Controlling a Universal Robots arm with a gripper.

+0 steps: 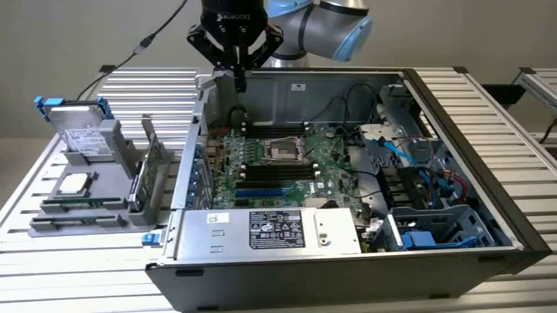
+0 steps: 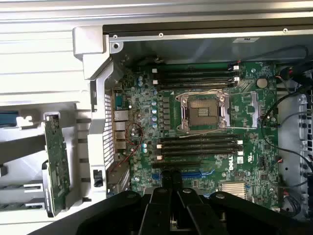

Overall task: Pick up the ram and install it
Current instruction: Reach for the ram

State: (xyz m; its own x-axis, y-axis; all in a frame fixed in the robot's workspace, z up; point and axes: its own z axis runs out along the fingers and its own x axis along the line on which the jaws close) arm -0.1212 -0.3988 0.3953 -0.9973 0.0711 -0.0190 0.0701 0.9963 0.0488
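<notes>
The gripper (image 1: 237, 79), jaws pressed together on nothing, is hovering over the open case (image 1: 452, 124) while the ram (image 1: 83, 205) is lying in the grey tray (image 1: 52, 226) at the exterior view's left (well apart), so picking it cleanly is likely calling for spread jaws squared to its long edges.

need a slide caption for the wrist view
Shut fingers over the motherboard, its processor socket flanked by memory slots

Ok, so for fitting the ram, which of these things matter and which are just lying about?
For the job: ram in the grey holder; memory slots on the motherboard; tool, shut and empty, over the case.
Lying about: hard drive; processor chip; green card with bracket; power supply.
</notes>
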